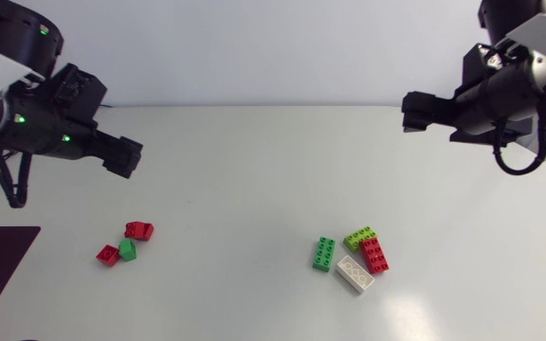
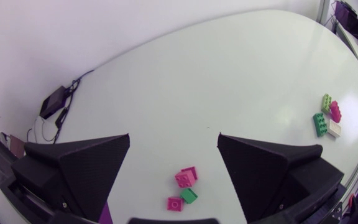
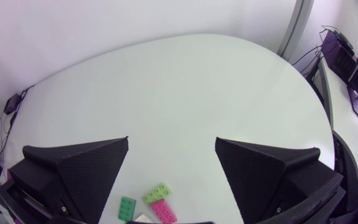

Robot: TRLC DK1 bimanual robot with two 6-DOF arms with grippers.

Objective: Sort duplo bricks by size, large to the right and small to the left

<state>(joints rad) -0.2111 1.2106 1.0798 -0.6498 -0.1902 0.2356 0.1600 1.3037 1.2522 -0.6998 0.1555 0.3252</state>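
Clusters well apart, small bricks [image 1: 127, 248] left, large bricks [image 1: 374, 254] right

The table [image 1: 254, 161] is plain white, and the left gripper [image 1: 131, 157] and right gripper [image 1: 411, 111] are black. The small green brick [image 1: 127, 249] has a first red brick [image 1: 139, 229] at 1 o'clock and a second red brick [image 1: 108, 254] at 8 o'clock. The big pile has a dark green brick [image 1: 324, 254] at 9 o'clock, a light green brick [image 1: 359, 238] at 12, a long red brick [image 1: 374, 255] at 3 and a white brick [image 1: 354, 274] at 6

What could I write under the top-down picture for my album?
Robot's left hand and right hand hang above the table; small bricks lie left, big bricks right.
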